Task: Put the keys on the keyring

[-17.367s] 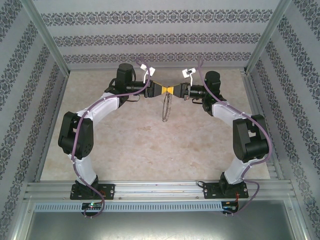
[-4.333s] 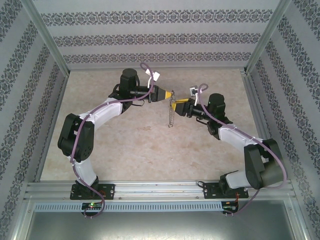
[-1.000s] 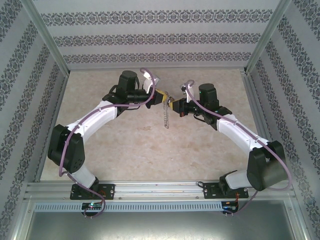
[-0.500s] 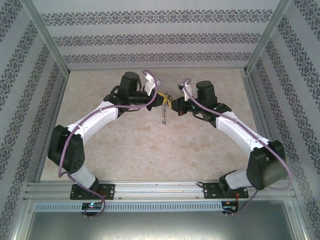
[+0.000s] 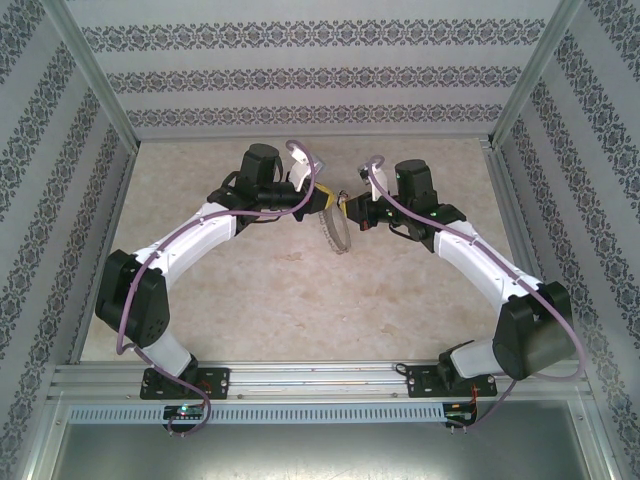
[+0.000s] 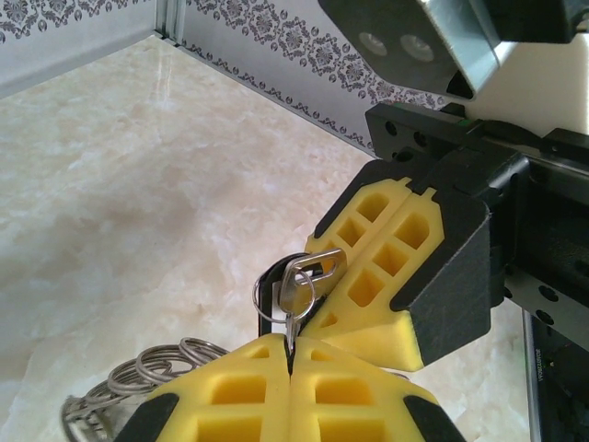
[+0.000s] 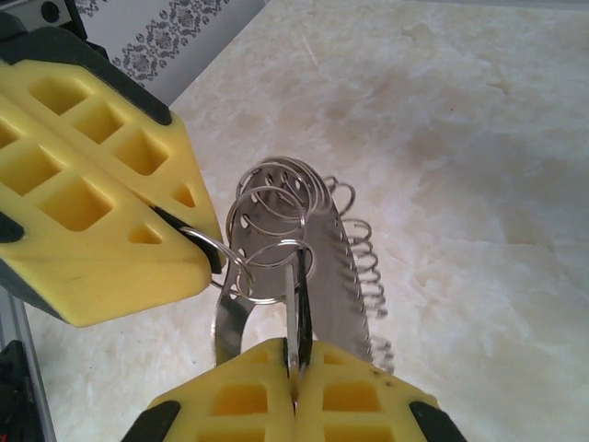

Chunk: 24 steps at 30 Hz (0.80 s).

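Meeting tip to tip above the tabletop (image 5: 300,310), both claws are fully closed. The left claw (image 6: 290,357) pinches the keyring by a thin wire ring. The right claw (image 7: 294,364) appears clamped on the tiny black-headed key, while the keyring's hoop hangs beneath the two. The risk lies in that slim hold: a twist or sideways tug while threading could flick the key down onto the tabletop, or set the hoop swinging out of line.
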Motion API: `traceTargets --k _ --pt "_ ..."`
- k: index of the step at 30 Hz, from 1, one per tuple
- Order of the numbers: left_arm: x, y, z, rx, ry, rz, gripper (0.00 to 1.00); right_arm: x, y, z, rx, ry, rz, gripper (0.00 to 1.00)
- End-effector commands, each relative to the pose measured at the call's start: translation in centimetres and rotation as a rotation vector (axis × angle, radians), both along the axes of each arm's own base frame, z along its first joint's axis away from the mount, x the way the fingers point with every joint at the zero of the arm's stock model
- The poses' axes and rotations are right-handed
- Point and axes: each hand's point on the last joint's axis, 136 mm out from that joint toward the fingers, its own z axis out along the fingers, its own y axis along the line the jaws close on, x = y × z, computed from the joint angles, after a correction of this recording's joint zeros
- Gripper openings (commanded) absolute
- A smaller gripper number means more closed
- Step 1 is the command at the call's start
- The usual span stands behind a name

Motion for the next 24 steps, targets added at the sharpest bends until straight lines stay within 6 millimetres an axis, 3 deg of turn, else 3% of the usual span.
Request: traceTargets --k 1,10,24 --pt "-0.8 -0.5 3.0 -0.028 -0.074 -0.034 0.00 0.4 -0.1 2.5 0.007 -0.068 0.002 0.00" --pt "-0.9 -0.8 3.0 -0.034 -0.070 -0.040 0.00 0.0 2.0 2.6 -0.013 -0.075 0.062 0.00" --pt "-1.0 -0.7 3.3 -0.036 -0.076 -0.038 0.00 1.0 -1.2 1.5 -0.037 -0.056 -0.029 0.00"
